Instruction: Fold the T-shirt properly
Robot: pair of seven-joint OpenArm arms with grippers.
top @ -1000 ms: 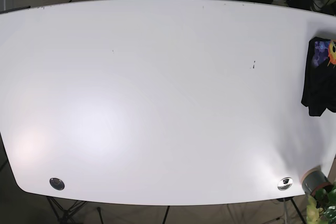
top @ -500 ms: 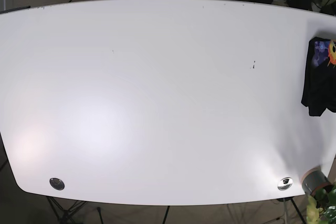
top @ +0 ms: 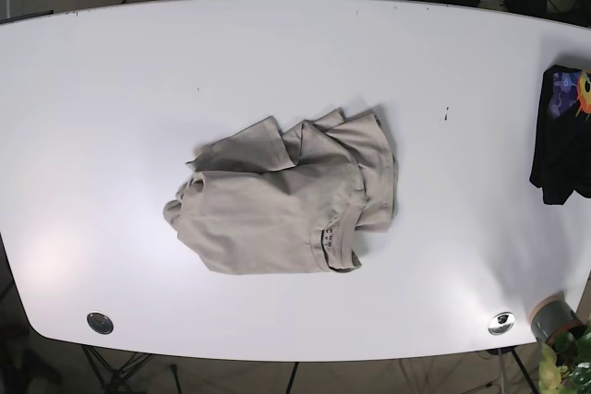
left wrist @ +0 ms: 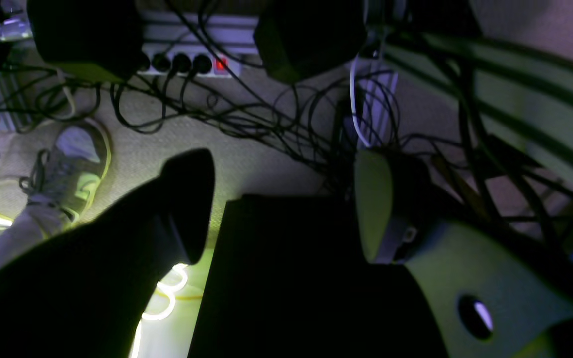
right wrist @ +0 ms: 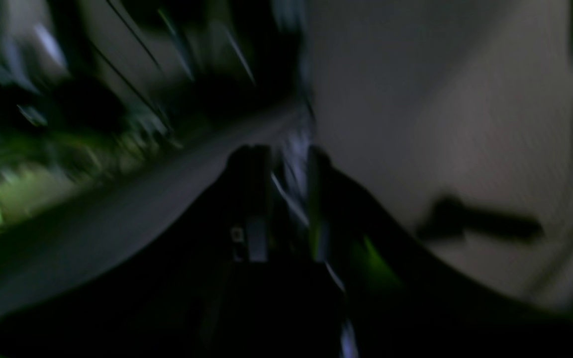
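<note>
right wrist view blurred; right claw (right wrist: 286, 164) indistinct | dark garment (top: 560, 136) cut off

We see the left pincer (left wrist: 286, 199) with its fingers (left wrist: 187, 199) spread apart above the floor. Beyond it lies a power strip (left wrist: 187, 62) amid tangled cables (left wrist: 246, 119); a sneaker (left wrist: 70, 164) sits to its left.

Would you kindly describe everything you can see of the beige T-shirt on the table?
The T-shirt is beige, soft-looking cloth, lying crumpled and loosely bunched near the middle of the white table. Its neck opening with a label faces the near edge, and folded flaps and a sleeve overlap along its far and right sides. It rests only on the table; no hand touches it, and the dark garment at the right edge lies well apart.
</note>
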